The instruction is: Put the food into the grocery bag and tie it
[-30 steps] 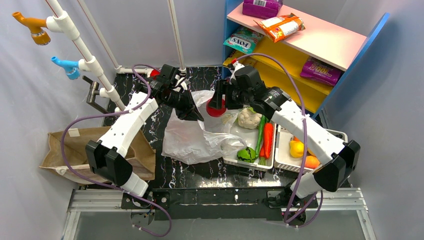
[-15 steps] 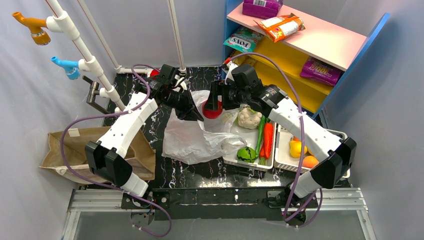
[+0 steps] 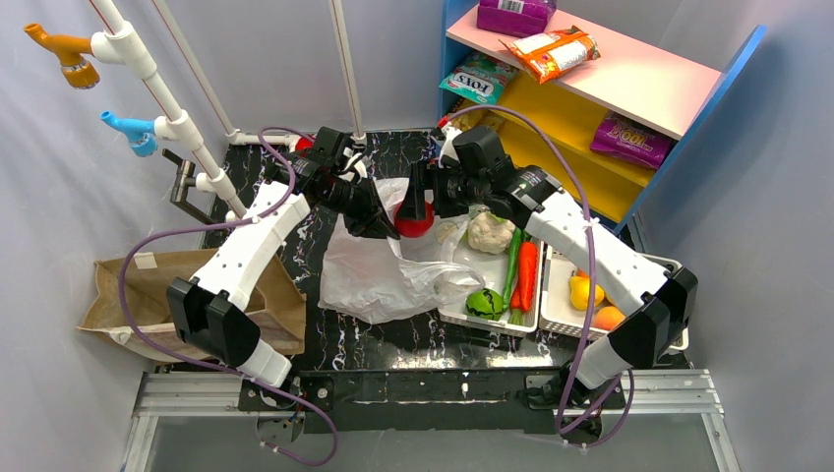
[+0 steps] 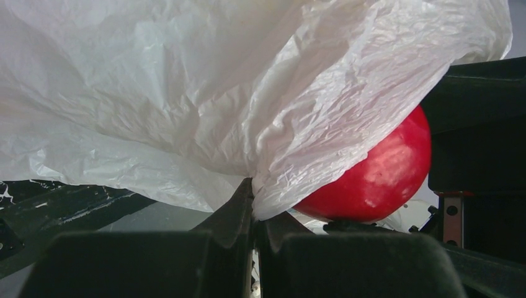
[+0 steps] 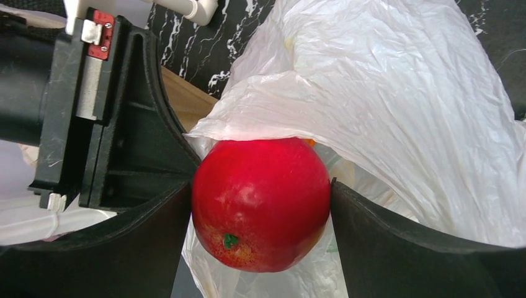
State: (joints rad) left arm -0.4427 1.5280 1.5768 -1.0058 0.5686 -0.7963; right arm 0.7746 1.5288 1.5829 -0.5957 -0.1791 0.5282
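The white plastic grocery bag (image 3: 388, 270) lies crumpled on the black table. My left gripper (image 3: 387, 228) is shut on the bag's rim (image 4: 267, 180) and holds it lifted. My right gripper (image 3: 417, 214) is opening around a round red apple (image 5: 260, 203) to let it go at the bag's raised mouth, right beside the left gripper. The apple also shows in the left wrist view (image 4: 378, 180), partly under the bag's film (image 5: 384, 105). More food lies in a white tray (image 3: 462, 317): a cauliflower (image 3: 489, 232), carrots (image 3: 527, 273), a green vegetable (image 3: 484, 303).
A second white tray (image 3: 553, 313) at the right holds yellow and orange fruit (image 3: 585, 292). A brown paper bag (image 3: 148, 295) lies at the left. A blue shelf with snack packs (image 3: 590, 88) stands at the back right. White pipes (image 3: 177, 108) rise at the back left.
My right gripper has carried the apple a little to the left, closer to the bag's mouth and the left gripper. The left gripper has kept its hold on the bag.
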